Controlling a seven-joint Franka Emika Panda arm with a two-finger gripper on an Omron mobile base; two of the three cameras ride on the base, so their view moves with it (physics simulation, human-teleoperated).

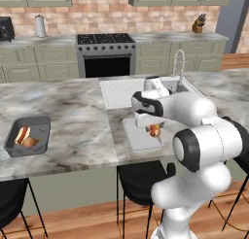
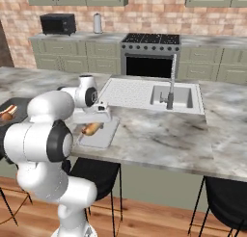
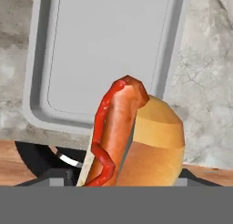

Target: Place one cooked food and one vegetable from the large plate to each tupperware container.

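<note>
Hot dog (image 3: 132, 136) is in my jaws, closed on it; its long axis runs straight out from the jaws in the hand view, sausage and ketchup stripe on one side, bun on the other. The pale tupperware container (image 3: 109, 50) sits directly beyond and below it, long side aligned with the hot dog's axis, so my read is that the next move is mostly a descent plus a little forward reach to clear the near rim. From the base cameras my gripper (image 1: 153, 131) hangs over that tray (image 1: 138, 138) at the near edge of the table, in front of the sink. The dark grey container (image 1: 29, 136) is well apart toward the table's left end, already holding a hot dog and a round brownish item. No readable labels or writing anywhere.
</note>
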